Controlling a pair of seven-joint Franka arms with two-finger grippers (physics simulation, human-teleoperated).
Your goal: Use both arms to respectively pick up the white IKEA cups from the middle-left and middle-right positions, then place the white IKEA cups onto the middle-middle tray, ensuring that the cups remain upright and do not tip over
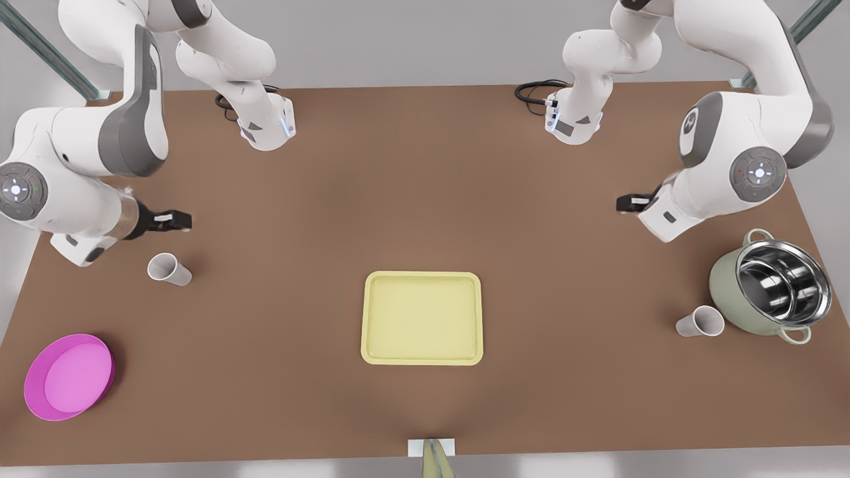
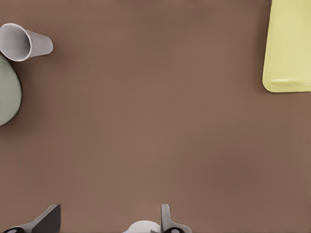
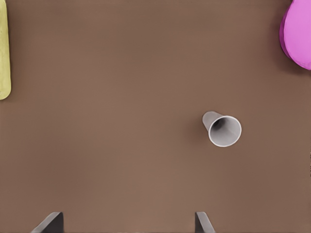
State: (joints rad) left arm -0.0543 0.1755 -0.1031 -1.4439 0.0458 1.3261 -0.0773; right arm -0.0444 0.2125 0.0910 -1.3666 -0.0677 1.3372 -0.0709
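Two white cups (image 1: pixel 169 269) (image 1: pixel 700 322) upright on table, both end effectors (image 2: pixel 107 221) (image 3: pixel 129 223) open above.

Green pot (image 1: pixel 770 287) crowding one cup (image 1: pixel 700 322); other cup (image 1: pixel 169 269) unobstructed

The tray (image 1: pixel 422 318) sits mid-table (image 1: pixel 425 186). One cup (image 1: pixel 169 269) stands toward the front view's left, behind the bowl (image 1: pixel 69 376); another cup (image 1: pixel 700 322) stands right, just beside the pot (image 1: pixel 770 287).

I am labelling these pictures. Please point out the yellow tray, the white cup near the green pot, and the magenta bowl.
tray (image 1: pixel 422 318): front view, bare floor.
white cup near the green pot (image 1: pixel 701 322): front view, side wall.
magenta bowl (image 1: pixel 74 375): front view, inside bottom.
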